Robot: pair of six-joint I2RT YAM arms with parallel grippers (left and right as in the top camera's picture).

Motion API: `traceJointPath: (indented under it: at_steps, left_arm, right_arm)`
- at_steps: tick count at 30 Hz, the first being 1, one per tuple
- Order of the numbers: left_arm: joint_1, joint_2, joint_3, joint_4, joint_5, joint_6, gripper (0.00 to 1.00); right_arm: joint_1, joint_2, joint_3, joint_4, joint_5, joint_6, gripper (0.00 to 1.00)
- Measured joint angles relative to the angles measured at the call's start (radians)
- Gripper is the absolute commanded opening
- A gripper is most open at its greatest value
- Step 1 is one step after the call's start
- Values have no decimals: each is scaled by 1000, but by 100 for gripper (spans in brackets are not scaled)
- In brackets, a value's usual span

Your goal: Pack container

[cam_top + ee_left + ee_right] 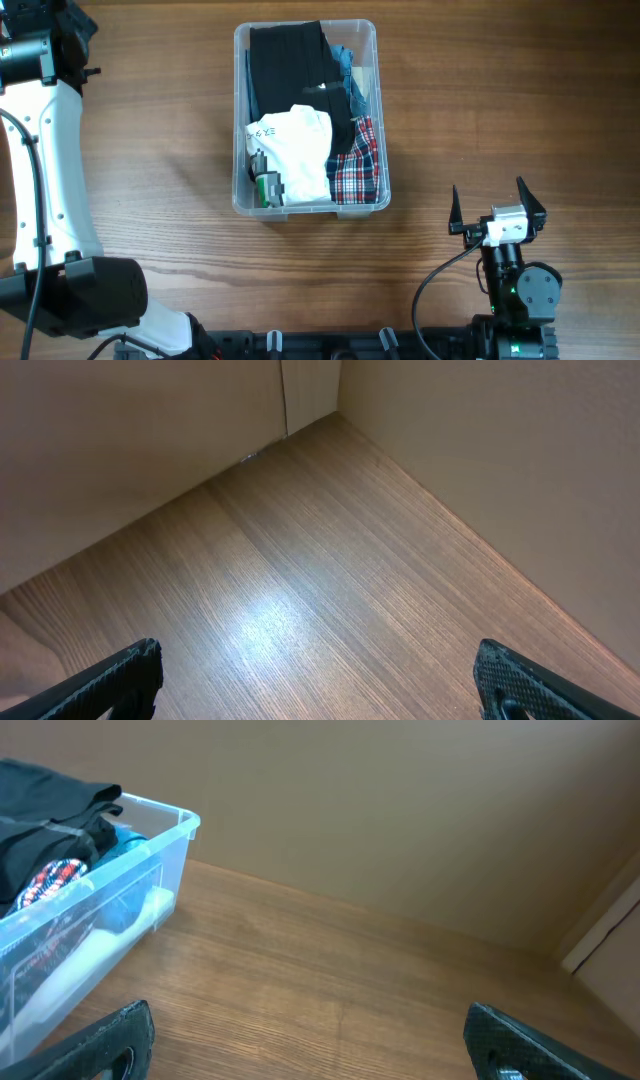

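The clear plastic container [240, 120] stands at the table's middle back. It holds folded garments: a black one [290, 60], a white one [298, 150], a red plaid one [358, 170] and a blue one [352, 70]. The container also shows at the left of the right wrist view [150, 860]. My right gripper [497, 208] is open and empty at the front right, well clear of the container; its fingers frame bare wood in the right wrist view [310, 1040]. My left gripper's fingertips are at the far left top of the overhead view; in the left wrist view [320, 680] it is open over bare wood.
The left arm's white body [50, 170] runs down the table's left side. Beige walls meet in a corner behind the table [310, 400]. A dark fixture lies along the front edge [330, 345].
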Motion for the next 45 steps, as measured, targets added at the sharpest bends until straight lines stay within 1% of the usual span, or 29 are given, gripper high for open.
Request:
traceJointPath:
  at_steps: [34,38,45]
  left_arm:
    - [-11,-7,-4,0,0,0,100]
    - [-58,-52,-11,-1,0,0,100]
    - [-193,-253,-14,0,0,0,100]
  right_arm:
    - [0,0,0,0,-3,-21,100]
    - [0,0,0,0,-3,-21,100]
    - [0,0,0,0,-3,-21,100]
